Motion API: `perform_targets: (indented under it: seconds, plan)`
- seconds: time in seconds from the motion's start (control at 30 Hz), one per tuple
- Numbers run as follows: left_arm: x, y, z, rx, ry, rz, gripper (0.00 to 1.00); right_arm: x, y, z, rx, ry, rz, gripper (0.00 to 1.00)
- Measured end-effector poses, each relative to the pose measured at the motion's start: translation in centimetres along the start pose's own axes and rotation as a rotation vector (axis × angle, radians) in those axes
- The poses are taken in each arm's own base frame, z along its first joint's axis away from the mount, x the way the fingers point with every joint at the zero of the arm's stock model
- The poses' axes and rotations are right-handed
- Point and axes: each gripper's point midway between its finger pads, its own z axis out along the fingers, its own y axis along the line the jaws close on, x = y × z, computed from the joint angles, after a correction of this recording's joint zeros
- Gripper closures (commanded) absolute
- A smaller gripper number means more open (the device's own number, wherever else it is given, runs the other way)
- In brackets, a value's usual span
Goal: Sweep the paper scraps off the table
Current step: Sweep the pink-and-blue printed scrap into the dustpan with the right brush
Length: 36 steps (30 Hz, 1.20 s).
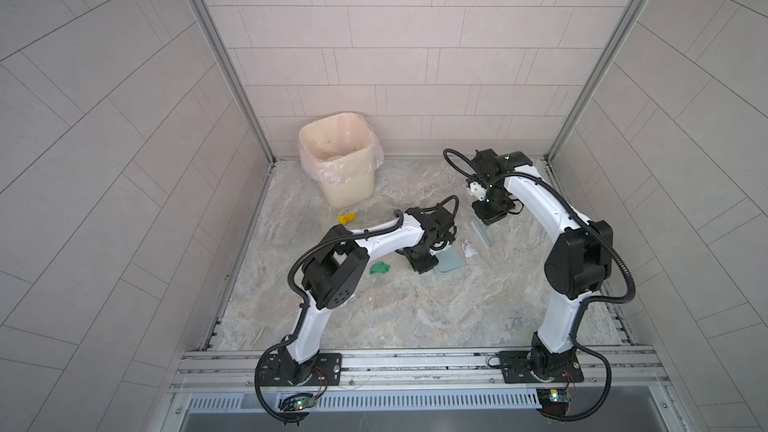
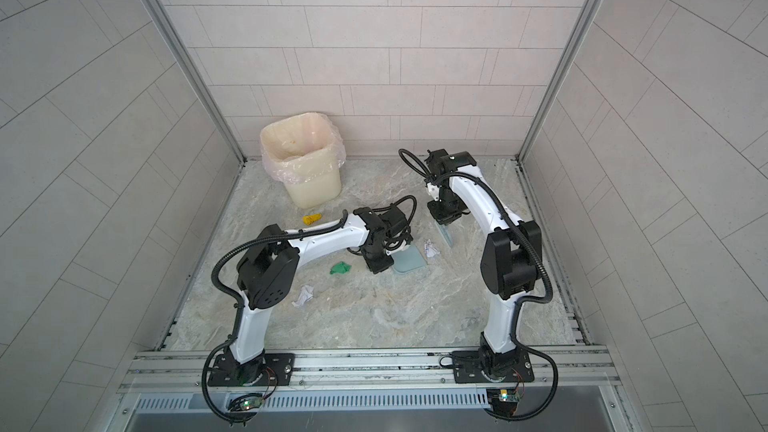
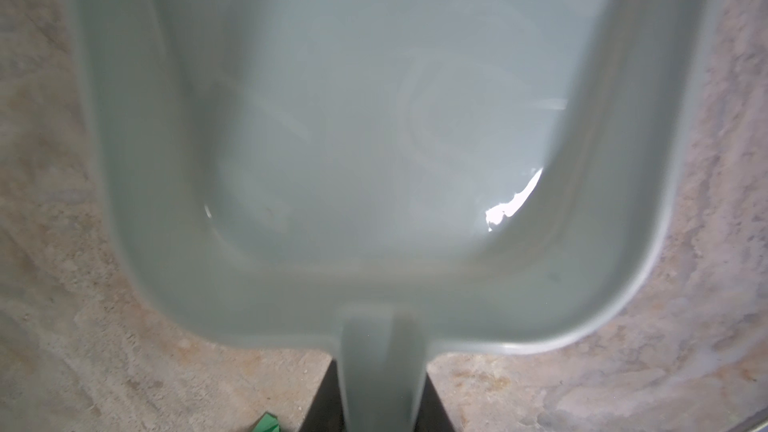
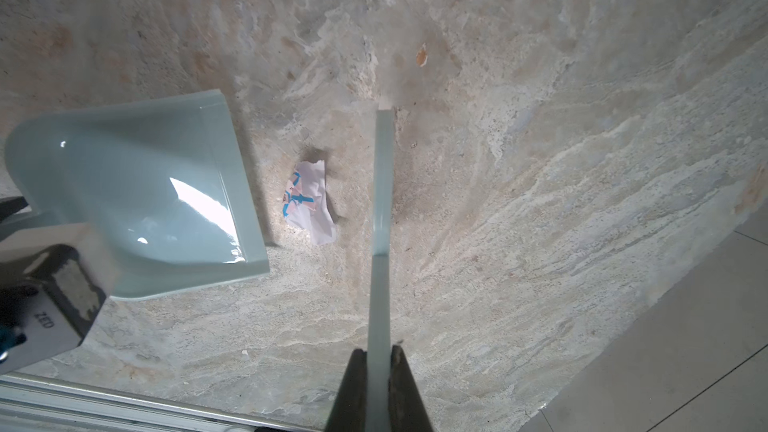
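Observation:
On the marbled table (image 1: 415, 317) my left gripper (image 3: 384, 367) is shut on the handle of the pale blue dustpan (image 3: 374, 118), which lies flat with nothing in it. Its mouth faces a white scribbled paper scrap (image 4: 309, 205) (image 1: 468, 249). On that scrap's far side stands the pale blue hand brush (image 4: 382, 201), seen edge-on, with my right gripper (image 4: 379, 353) shut on its handle. More paper scraps lie to the left: a green one (image 1: 380, 269) beside the left gripper (image 1: 424, 261), a yellow one (image 1: 347, 218), and a white one (image 2: 303, 296) by the left arm's elbow.
A cream bin (image 1: 340, 160) lined with a clear bag stands at the back left, against the tiled wall. Aluminium rails (image 1: 415, 361) edge the table's front, where both arm bases are mounted. The right arm arches along the right side.

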Motion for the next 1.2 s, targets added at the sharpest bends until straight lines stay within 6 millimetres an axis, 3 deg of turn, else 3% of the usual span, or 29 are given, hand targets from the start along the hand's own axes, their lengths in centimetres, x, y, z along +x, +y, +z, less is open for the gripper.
perform_targets:
  seconds: [0.47,0.77,1.03,1.2]
  plan:
    - [0.1,-0.3,1.1,-0.010,0.060,0.042,1.00,0.2,0.6,0.9,-0.011,0.033,-0.015,1.00]
    - [-0.3,-0.1,0.7,-0.020,0.052,0.047,1.00,0.7,3.8,1.2,-0.081,0.045,-0.062,1.00]
    - [-0.1,0.0,1.2,-0.021,0.067,0.043,1.00,1.8,7.8,-0.9,-0.243,0.005,-0.068,1.00]
    - [0.0,0.0,1.6,-0.021,0.065,0.039,1.00,2.8,8.9,-1.8,-0.306,-0.003,-0.053,1.00]
